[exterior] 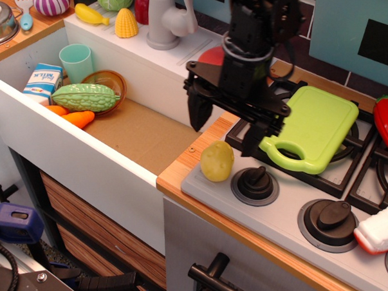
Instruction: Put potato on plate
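Toy-kitchen furniture fills the view: a white sink basin (143, 133) sunk on the left, and on the right a grey stove (288, 201) with black burner grates and round knobs, both set in a wood-edged table (180, 167). Over the seam between them hangs the black arm with its tool (224, 130), the two fingers spread wide apart and gripping nothing; the left finger hangs over the sink's right edge, the right one over the near-left burner. A lime-green cutting board (312, 127) lies on the grates just right of the tool. Behind the arm, only a sliver of the red plate (211, 55) shows on the far ledge, mostly hidden. A grey faucet (164, 18) stands on that ledge to the left. In the basin's far-left corner lie a green bitter gourd (85, 97), a mint cup (76, 62), a milk carton (42, 82), an orange-brown bowl (113, 81) and a carrot (73, 117). The potato (217, 161) sits on the stove's near-left corner, below and between the fingertips, touched by neither, well apart from the plate.
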